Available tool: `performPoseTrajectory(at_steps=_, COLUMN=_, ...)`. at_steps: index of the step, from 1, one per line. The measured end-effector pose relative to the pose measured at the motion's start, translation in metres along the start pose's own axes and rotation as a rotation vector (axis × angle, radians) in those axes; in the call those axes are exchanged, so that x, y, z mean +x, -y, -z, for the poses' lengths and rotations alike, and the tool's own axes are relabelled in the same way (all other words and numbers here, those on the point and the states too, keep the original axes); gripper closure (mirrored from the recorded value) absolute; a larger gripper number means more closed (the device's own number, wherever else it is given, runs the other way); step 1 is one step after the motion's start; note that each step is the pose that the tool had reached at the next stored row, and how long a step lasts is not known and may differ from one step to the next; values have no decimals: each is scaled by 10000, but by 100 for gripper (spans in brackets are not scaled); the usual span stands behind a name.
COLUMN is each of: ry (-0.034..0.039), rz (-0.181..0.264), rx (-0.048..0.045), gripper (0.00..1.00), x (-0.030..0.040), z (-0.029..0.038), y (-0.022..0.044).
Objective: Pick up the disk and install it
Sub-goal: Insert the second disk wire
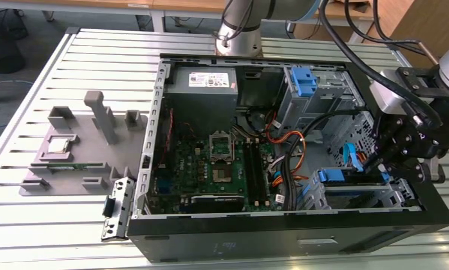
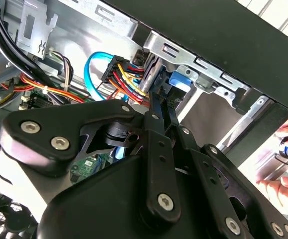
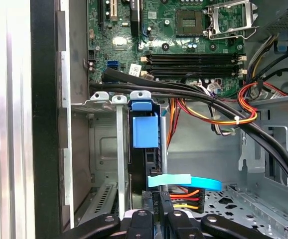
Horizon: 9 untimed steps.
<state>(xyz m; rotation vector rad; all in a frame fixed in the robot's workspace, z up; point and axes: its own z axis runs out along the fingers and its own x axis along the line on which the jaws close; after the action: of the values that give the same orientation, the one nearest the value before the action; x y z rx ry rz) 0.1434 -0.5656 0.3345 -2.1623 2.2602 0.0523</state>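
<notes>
Here we see the gripper [image 1: 379,169] lowered into the open computer case [image 1: 284,236], at the drive cage [image 1: 363,191] in the case's front corner by the exterior view's right. Its fingers [image 3: 163,209] pinch together on the disk [image 3: 145,132], which sits upright in the cage, blue carrier tab showing, beside the motherboard [image 1: 224,163].

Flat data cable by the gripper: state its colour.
Light blue cable, clearest in the first wrist view, next to the gripper.

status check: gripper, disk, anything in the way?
Gripper at the drive cage, fingers together. Disk upright in the cage slot, blue carrier showing. Cable bundle right beside the fingertips.
</notes>
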Motion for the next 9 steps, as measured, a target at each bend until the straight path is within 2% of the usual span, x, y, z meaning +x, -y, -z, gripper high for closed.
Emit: performPoseTrajectory(at_steps=9, ry=-1, rz=0, rx=0, gripper=82, x=-7, z=-12, y=0)
